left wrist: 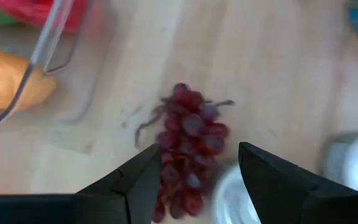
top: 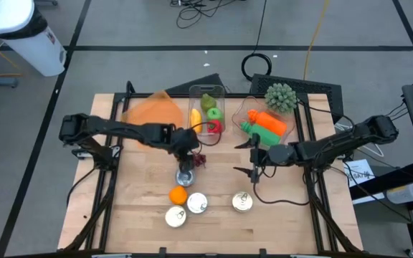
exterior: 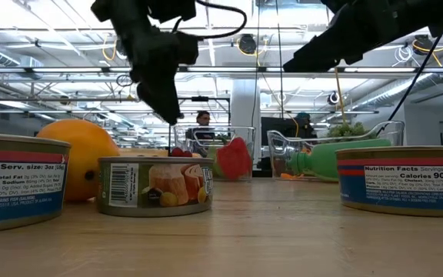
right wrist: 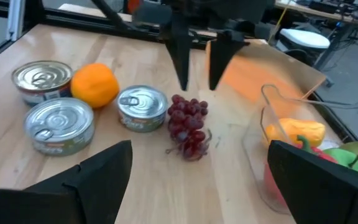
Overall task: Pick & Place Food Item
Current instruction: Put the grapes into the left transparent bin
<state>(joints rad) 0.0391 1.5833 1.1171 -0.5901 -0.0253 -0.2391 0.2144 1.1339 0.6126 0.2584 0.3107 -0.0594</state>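
Pale butcher-block table (top: 135, 215), planks running left to right.

Grapes (right wrist: 187, 123): a dark red cluster of small glossy round berries with a thin brown stem, lying on the bare wood near the middle of the table, just beside a short metal can (right wrist: 142, 107) with a ribbed pull-tab lid. Nothing touches the cluster.

Left gripper (right wrist: 197, 65): hangs directly above the grapes, two dark tapered fingers pointing down, parted with a clear gap, empty. Its wrist view shows the finger tips either side of the cluster's near end.

Right gripper (top: 255, 166): right of centre over bare wood, fingers spread wide, holding nothing, well apart from the grapes.

Near edge: a smooth round orange (top: 178, 195) and three more shiny cans (top: 197, 203), cylinders with paper labels.

Far side: a clear plastic bin (top: 208, 92) with rounded corners holds a yellow piece, a green apple and a red pepper; a second clear bin (top: 244, 109) to its right holds green and orange items. An orange cloth (top: 151, 110) lies far left.
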